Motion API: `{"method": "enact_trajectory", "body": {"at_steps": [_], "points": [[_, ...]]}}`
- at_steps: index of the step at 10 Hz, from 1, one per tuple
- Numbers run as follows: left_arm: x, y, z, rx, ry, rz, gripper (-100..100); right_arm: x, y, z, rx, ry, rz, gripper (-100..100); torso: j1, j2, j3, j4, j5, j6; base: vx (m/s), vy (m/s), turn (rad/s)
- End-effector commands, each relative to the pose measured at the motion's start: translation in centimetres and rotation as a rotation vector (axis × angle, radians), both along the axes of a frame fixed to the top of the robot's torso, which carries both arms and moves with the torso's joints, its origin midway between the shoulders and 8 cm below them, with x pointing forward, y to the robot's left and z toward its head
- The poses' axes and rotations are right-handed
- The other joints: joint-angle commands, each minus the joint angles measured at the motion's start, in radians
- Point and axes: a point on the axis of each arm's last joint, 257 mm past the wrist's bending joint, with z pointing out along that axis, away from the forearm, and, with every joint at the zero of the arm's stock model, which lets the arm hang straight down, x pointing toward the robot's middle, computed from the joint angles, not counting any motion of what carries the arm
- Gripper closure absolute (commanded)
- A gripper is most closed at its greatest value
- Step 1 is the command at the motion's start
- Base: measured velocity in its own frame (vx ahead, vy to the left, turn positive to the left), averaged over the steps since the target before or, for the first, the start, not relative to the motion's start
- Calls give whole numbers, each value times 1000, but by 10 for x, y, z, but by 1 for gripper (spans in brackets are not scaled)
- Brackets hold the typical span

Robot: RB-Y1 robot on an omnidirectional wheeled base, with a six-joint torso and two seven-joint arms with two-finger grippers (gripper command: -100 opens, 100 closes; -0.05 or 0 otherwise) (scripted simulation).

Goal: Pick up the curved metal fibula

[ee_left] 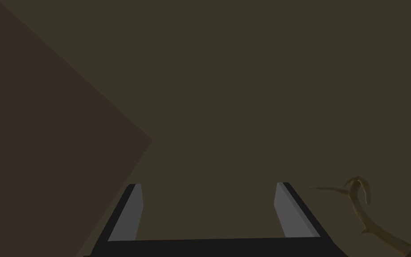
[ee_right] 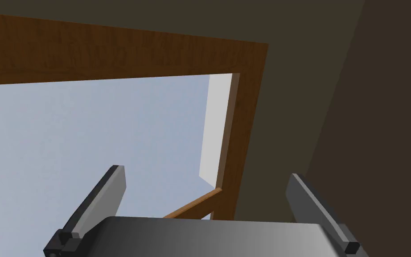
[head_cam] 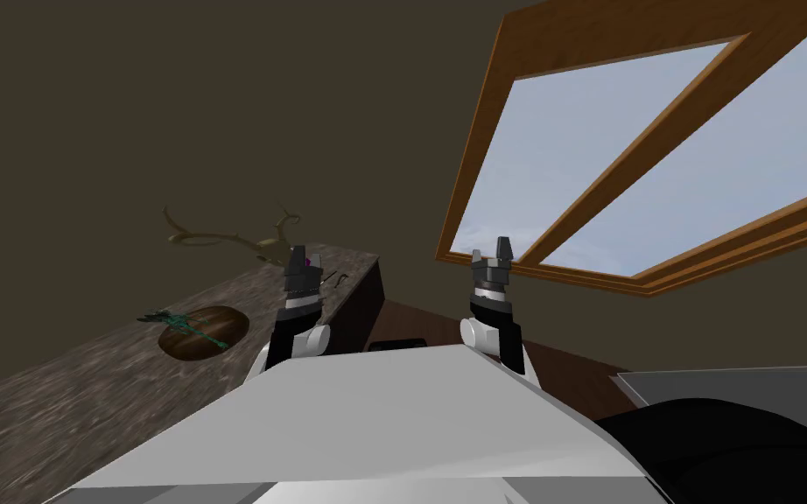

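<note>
A mottled grey-brown stone-patterned counter [head_cam: 69,394] is seen running away to the left in the head view. The fibula [head_cam: 338,278], shown as a small, thin, dark curved piece, is found lying on the counter top near its far end, close to the right-hand edge. The left pincer [head_cam: 302,255] is held up in front of the robot, still well short of the fibula and not touching it. Its two fingers [ee_left: 129,214] are spread wide apart, and nothing is held between them. A pair of pale brown antlers [head_cam: 235,236] is placed beyond the left pincer at the far end of the counter. Nearer along the counter, well apart from the fibula, an oval brown dish [head_cam: 205,331] is set, and a green sprig [head_cam: 178,322] is laid across its left rim. The right pincer [head_cam: 490,248] is raised off to the right of the counter's end, well apart from the fibula. Its fingers [ee_right: 104,196] are likewise spread wide, and nothing is gripped.
</note>
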Motion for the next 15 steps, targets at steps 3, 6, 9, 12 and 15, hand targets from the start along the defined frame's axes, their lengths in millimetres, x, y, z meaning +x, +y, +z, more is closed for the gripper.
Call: {"method": "enact_trajectory", "body": {"at_steps": [3,6,9,12,15], "points": [[13,-5,-4,19,38,-46,-100,0,0,0,0,0,0,0,-2,-1,0,0,0,0,8,-39,56],[30,-6,-9,6,84,-85,-100,0,0,0,0,0,0,0,-3,-2,-1,0,-1,0,23,-48,83],[49,-6,-16,-31,137,-125,-100,0,0,0,0,0,0,0,-4,-2,-1,0,-1,0,23,-60,99],[66,-4,-26,-72,195,-149,-100,0,0,0,0,0,0,0,-3,-2,-1,-1,-1,0,23,-50,73],[82,-2,-36,-121,251,-175,-100,0,0,0,0,0,0,0,-4,-3,-2,-1,-1,0,28,-58,94]]}}
